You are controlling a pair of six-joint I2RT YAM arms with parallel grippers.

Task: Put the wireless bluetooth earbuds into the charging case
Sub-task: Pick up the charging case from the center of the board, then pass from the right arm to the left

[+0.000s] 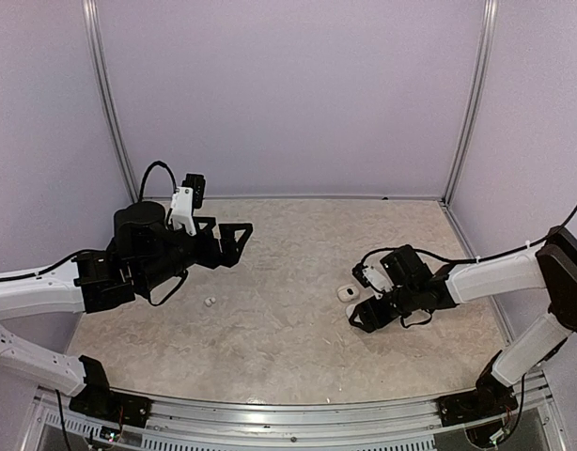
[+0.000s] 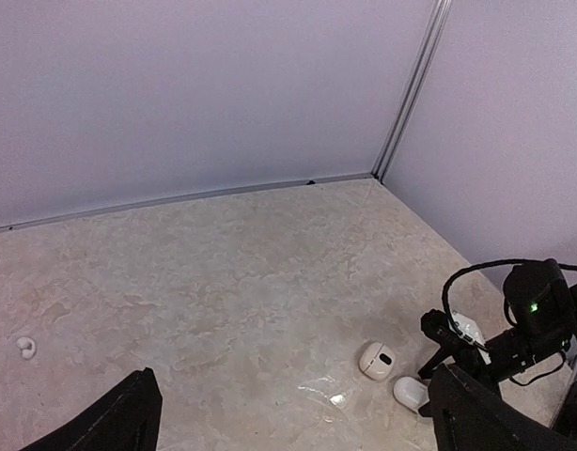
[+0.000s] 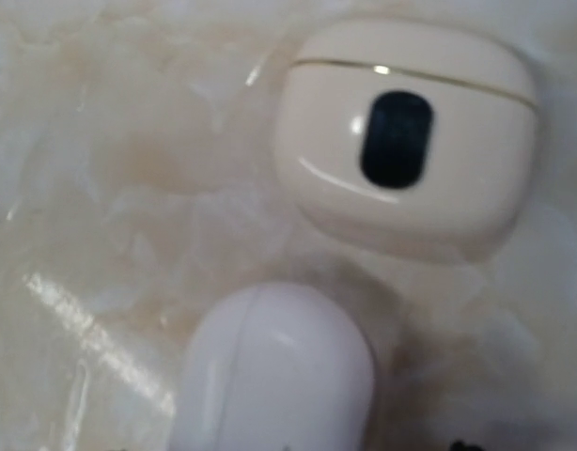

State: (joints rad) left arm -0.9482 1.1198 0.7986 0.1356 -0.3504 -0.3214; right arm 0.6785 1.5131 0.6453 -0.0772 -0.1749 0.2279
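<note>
Top external view, biggest stuff first: the marbled beige bench (image 1: 298, 244) fills the floor of the enclosure, and both arms reach over it from the near edge. The left arm (image 1: 44, 291) is held up off the bench on the left side. The left gripper (image 1: 240, 242) is spread wide with nothing in it, and on the left wrist camera its two dark fingers (image 2: 119, 423) sit at opposite bottom corners with the bench and the charging case between them.

The right arm (image 1: 495, 272) comes in low from the right, and the right gripper (image 1: 364, 303) is down at the bench, just beside the charging case (image 1: 348, 293). Honestly I can't tell whether it's released or clenched. The right wrist camera is so close that its fingers barely show.

That close-up does show the case nicely. It's lying on the bench with the dark oval spot facing up, and the seam between the halves is just a thin line, so it looks closed. Just beside it on the near side is a plain white pebble-shaped thing (image 3: 279, 366).

Smallest bit: one earbud (image 1: 210, 302) lies loose on the bench well over on the left side, far apart from the case. I only see one.
</note>
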